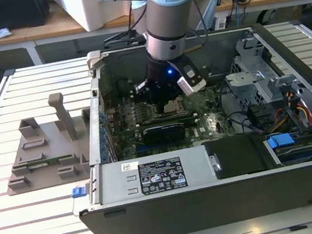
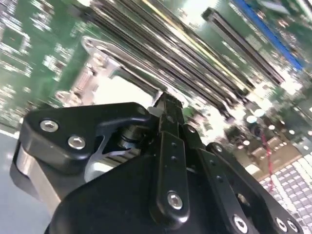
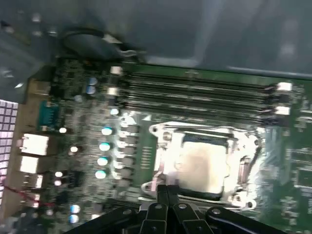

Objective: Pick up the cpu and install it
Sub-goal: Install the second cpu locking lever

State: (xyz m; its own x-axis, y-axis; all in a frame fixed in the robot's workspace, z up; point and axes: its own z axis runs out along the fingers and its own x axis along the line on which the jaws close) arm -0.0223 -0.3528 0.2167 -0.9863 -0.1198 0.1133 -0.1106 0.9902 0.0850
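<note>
Gripper (image 3: 168,191) fingers are pressed together with nothing between them, their tips poised just above the near edge of the socket frame (image 3: 161,134) on the motherboard (image 3: 83,126). Inside that frame lies the cpu (image 3: 202,165), its pale metal plate facing up and seemingly seated flat; I judge the placing as already done. In the exterior view the arm reaches down into the open computer case (image 1: 216,196), the gripper (image 1: 169,104) directly over the socket, with the grey holder tray (image 1: 37,156) close beside the case, out on the slatted table (image 1: 43,230).

The risks all centre on the socket. A downward slip would drive the closed tips onto the frame edge or the chip's plate, and could tilt the chip in its seat or press it crooked onto the contacts beneath. A sideways drift could snag the frame's thin metal lever, or scrape the memory slots (image 3: 195,95) just beyond the socket. Whether the frame is latched over the chip I cannot tell; if it is loose, any knock may shift the chip.
</note>
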